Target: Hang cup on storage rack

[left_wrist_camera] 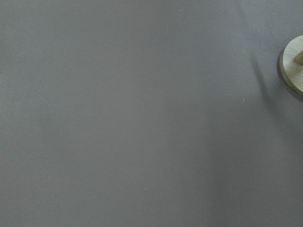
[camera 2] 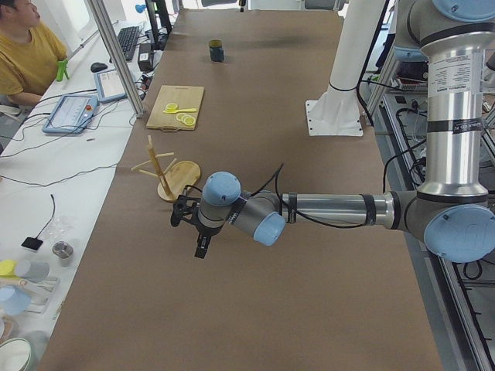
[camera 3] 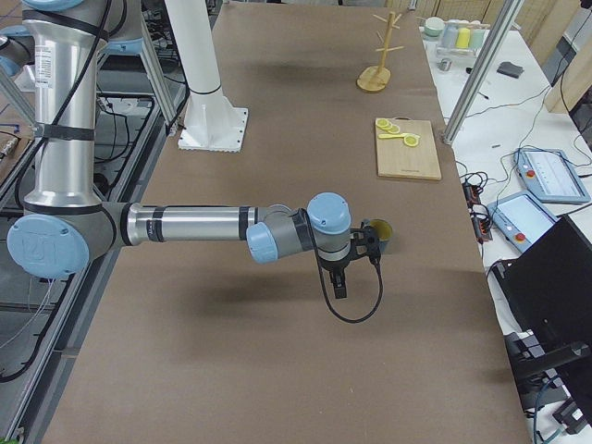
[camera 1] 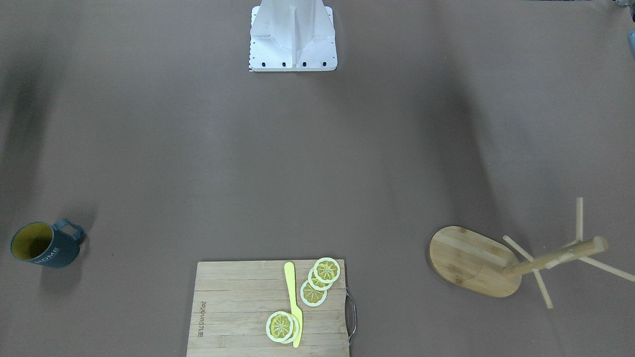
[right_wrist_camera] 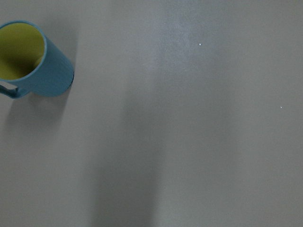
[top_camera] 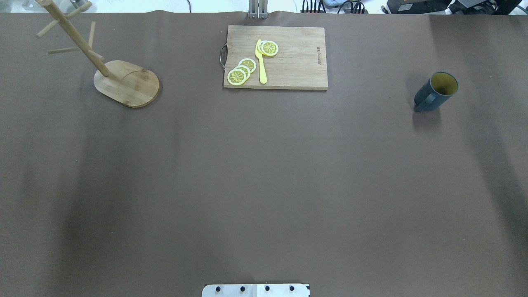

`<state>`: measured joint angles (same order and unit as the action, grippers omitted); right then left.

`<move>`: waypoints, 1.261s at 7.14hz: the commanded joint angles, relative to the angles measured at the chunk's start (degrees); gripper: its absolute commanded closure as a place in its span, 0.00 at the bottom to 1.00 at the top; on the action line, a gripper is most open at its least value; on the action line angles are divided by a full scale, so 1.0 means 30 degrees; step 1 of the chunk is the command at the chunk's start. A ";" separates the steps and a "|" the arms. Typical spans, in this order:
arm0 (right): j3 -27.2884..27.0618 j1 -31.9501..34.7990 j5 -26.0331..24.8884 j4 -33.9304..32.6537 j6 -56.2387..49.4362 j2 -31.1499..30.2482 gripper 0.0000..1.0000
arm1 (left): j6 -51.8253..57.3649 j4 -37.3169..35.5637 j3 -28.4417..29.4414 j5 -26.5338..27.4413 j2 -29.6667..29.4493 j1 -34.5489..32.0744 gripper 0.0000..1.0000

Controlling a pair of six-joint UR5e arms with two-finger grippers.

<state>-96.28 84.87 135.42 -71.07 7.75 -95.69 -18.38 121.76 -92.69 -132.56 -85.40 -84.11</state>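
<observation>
The dark slate-blue cup (top_camera: 435,93) with a yellow inside stands upright at the table's far right, handle toward the robot. It also shows in the front view (camera 1: 44,245) and the right wrist view (right_wrist_camera: 38,66). The bamboo storage rack (top_camera: 128,82) stands at the far left with bare pegs; its base edge shows in the left wrist view (left_wrist_camera: 293,68). My left gripper (camera 2: 184,212) hovers near the rack's base (camera 2: 166,174). My right gripper (camera 3: 372,242) hovers next to the cup (camera 3: 381,229). Both show only in the side views, so I cannot tell whether they are open or shut.
A slatted cutting board (top_camera: 297,62) with lemon slices (top_camera: 241,71) and a yellow knife (top_camera: 261,62) lies at the far middle. The robot's white base (camera 1: 292,34) stands at the near edge. A seated operator (camera 2: 27,54) is beside the table's far side.
</observation>
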 commanded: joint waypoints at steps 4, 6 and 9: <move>0.0715 -0.0020 0.2147 0.1189 0.0927 0.0080 0.00 | -0.0025 0.0048 0.0309 0.0036 -0.0009 0.0058 0.02; 0.1617 -0.0397 0.1795 0.1103 0.2817 0.2441 0.00 | -0.0025 0.0048 0.0339 0.0036 -0.0009 0.0058 0.02; 0.3552 -0.3351 0.0747 0.1104 1.1887 0.6338 0.01 | 0.0033 0.0078 0.0456 0.0007 -0.0038 0.0058 0.02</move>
<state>-87.79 78.55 139.56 -67.59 32.01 -81.30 -18.38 121.97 -91.40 -132.51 -85.50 -83.94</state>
